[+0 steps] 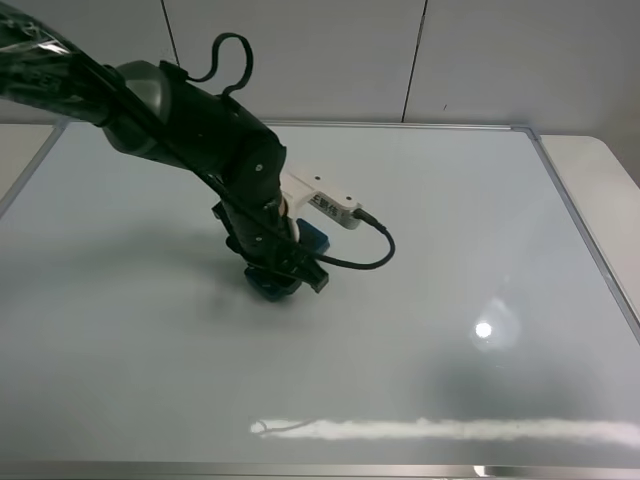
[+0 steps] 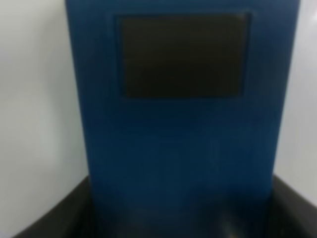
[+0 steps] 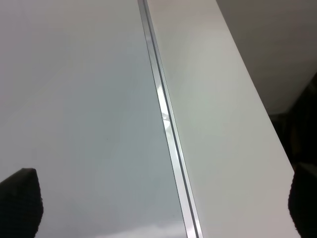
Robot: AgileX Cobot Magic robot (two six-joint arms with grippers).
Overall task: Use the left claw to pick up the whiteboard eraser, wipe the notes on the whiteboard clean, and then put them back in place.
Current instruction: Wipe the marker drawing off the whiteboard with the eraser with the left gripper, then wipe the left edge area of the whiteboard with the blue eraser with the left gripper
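Your left tool (image 1: 280,278) was pinching the whiteboard eraser (image 1: 312,240) down on the whiteboard (image 1: 450,220), while your right tool's fingers (image 3: 20,198) stood spread over the board's edge.

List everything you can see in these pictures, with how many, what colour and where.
whiteboard: one, glossy white with a thin silver frame, fills most of the high view; no marker scribble can be made out on it.
whiteboard eraser: one, blue with a dark square patch on top, left of the board's middle, held down at the board's surface.
table: one, white, showing past the board's right edge.
wall: white panels behind the board.
left claw: one, black, shut on the eraser; a small white box and black cable beside it.
right gripper: its fingers are black and stand wide apart above the board's right frame, holding nothing.
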